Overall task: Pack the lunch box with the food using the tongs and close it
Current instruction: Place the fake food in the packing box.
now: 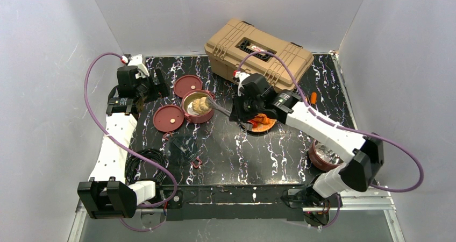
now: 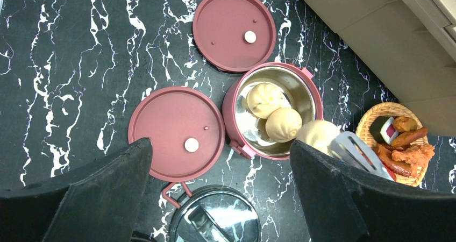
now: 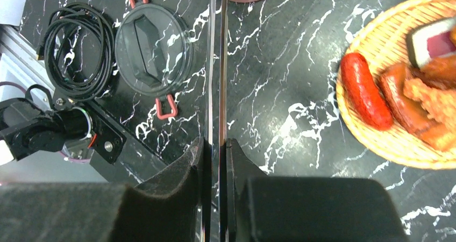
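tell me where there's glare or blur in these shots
left wrist: glare inside the steel bowl, and the near left fingers are soft and dark; right wrist: the tongs glint as thin bright lines, and the right fingers are out of focus; top external: evenly lit and sharp

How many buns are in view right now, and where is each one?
3. Two lie in the open steel-lined bowl: the far bun and the middle bun. The third bun is at the tip of the tongs, over the bowl's rim. More may be hidden beneath.
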Controlling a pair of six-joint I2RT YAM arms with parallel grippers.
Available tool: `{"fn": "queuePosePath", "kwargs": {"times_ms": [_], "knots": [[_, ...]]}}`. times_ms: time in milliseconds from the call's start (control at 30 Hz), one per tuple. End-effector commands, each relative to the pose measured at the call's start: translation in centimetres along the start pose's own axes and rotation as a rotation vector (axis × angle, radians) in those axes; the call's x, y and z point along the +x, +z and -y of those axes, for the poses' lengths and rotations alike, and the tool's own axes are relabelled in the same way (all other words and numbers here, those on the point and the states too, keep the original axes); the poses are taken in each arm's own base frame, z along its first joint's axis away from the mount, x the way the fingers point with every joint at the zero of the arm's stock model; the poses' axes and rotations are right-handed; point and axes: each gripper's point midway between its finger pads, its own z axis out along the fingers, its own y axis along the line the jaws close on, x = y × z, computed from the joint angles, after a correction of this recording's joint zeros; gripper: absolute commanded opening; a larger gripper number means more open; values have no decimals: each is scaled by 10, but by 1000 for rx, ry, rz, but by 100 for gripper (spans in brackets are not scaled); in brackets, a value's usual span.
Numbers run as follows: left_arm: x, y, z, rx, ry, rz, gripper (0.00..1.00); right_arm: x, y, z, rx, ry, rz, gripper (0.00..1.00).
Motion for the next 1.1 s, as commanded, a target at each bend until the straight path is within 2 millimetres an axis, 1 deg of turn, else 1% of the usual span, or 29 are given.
{"fn": "queuePosePath", "kwargs": {"times_ms": [0, 33, 133, 300, 533, 733, 933, 1000, 1067], "knots": [[-7, -7, 1, -5, 14, 27, 98, -46, 7, -32, -123, -12, 138, 16], [-7, -7, 0, -7, 15, 27, 98, -47, 14, -33, -130, -13, 133, 16], [-7, -8, -1, -13, 18, 28, 98, -50, 26, -35, -145, -16, 136, 16], [-9, -9, -2, -17, 21, 31, 98, -48, 47, -26, -102, -20, 115, 15], [-8, -8, -1, -15, 22, 27, 98, -44, 71, -19, -83, -29, 90, 15], [-9, -10, -2, -18, 25, 35, 98, -40, 83, -18, -90, -40, 71, 15], [-10, -11, -1, -16, 27, 37, 98, -26, 100, -8, -71, -38, 27, 15], [-10, -11, -1, -17, 26, 39, 98, -23, 103, -7, -69, -37, 20, 16], [-10, -12, -2, -17, 26, 41, 98, -23, 104, -6, -63, -35, 19, 20]]}}
